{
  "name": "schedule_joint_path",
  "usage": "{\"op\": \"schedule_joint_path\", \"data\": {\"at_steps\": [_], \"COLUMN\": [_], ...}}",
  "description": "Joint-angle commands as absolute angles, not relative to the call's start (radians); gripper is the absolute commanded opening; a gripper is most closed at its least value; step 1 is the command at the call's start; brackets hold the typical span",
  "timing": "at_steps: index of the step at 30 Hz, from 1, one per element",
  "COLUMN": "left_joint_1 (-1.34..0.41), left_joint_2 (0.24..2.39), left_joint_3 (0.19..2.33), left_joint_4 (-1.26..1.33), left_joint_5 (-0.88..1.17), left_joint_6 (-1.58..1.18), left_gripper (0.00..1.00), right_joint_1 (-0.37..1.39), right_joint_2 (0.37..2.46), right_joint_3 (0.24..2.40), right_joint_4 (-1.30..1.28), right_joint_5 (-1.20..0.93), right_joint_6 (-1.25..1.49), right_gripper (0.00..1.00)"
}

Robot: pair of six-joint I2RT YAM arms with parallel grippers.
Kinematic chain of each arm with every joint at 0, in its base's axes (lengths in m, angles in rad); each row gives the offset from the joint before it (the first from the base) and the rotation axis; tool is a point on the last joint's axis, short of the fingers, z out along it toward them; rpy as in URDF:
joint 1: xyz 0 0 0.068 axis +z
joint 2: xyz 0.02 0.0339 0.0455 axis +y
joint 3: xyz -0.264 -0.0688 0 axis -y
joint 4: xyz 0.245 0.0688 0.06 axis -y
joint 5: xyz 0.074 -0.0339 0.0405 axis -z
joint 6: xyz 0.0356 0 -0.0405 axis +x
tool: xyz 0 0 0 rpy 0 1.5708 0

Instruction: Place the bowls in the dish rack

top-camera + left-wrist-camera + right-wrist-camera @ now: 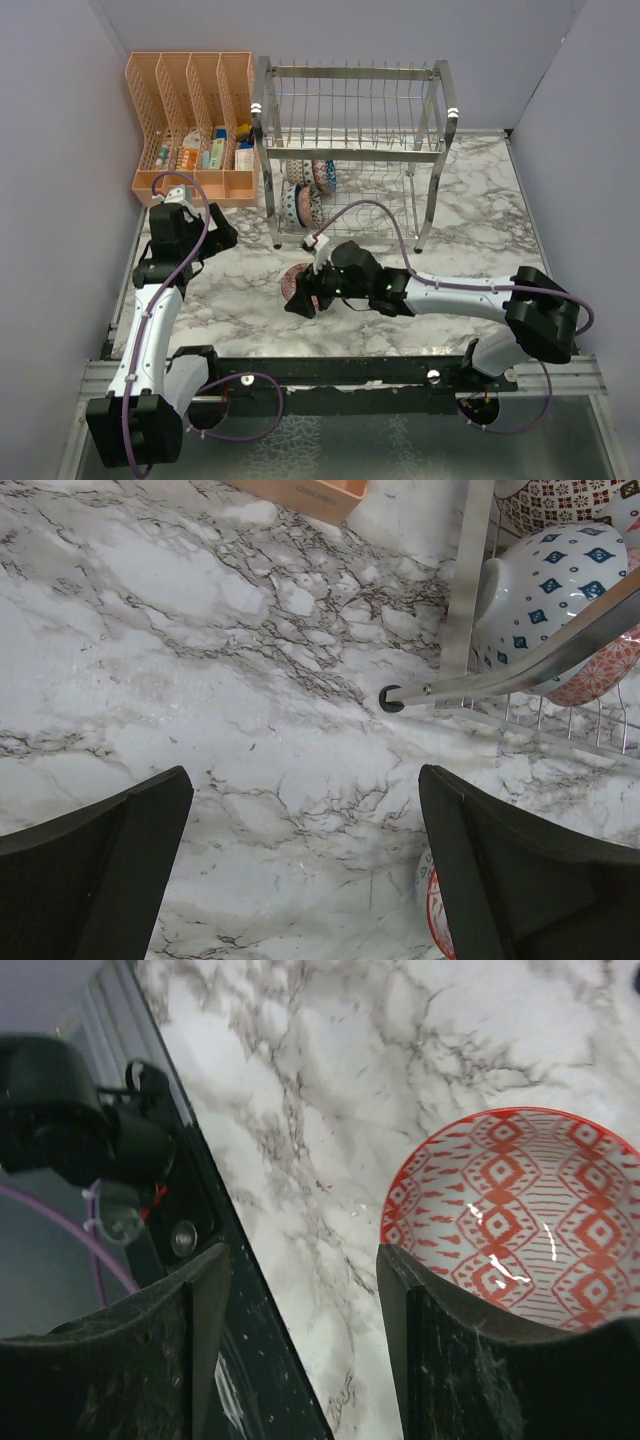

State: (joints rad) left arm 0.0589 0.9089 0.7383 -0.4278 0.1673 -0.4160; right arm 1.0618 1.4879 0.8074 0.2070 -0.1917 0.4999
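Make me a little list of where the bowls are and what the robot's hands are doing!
rack: bowls standing in lower tier
right gripper: open, holding nothing
red bowl: beside right gripper's finger, not yet racked
left gripper: open, above table near rack's foot
organiser: left of rack

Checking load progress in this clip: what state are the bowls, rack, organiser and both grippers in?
dish rack: upright, bowls in lower tier only
racked bowls: standing on edge
red bowl: outside the dish rack, not gripped
left gripper: open, holding nothing
right gripper: open, beside the red bowl
orange organiser: upright, packets in its slots
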Motion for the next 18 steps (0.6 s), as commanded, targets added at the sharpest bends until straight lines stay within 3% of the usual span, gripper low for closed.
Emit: {"op": "schedule_joint_path", "data": {"at_steps": [1, 8, 18], "left_joint_1": [0.067, 0.067, 0.069], "left_joint_2": [0.891, 0.896, 0.898], "left_joint_3": [0.735, 0.735, 0.737], "left_joint_4": [-0.409, -0.409, -0.409], "left_joint_5": [0.169, 0.170, 0.173], "left_joint_6": [-0.414, -0.413, -0.411], "left_gripper": [0.99, 0.99, 0.99], "right_joint_1": [1.117, 1.165, 1.168], "right_joint_2": [1.558, 1.704, 1.724], "right_joint_3": [0.920, 1.056, 1.061], "right_joint_4": [0.011, -0.180, -0.175], "right_joint_5": [-0.179, -0.113, -0.066], "right_joint_6": [0.265, 0.089, 0.087], "right_gripper": [0.60, 0.60, 0.49]}}
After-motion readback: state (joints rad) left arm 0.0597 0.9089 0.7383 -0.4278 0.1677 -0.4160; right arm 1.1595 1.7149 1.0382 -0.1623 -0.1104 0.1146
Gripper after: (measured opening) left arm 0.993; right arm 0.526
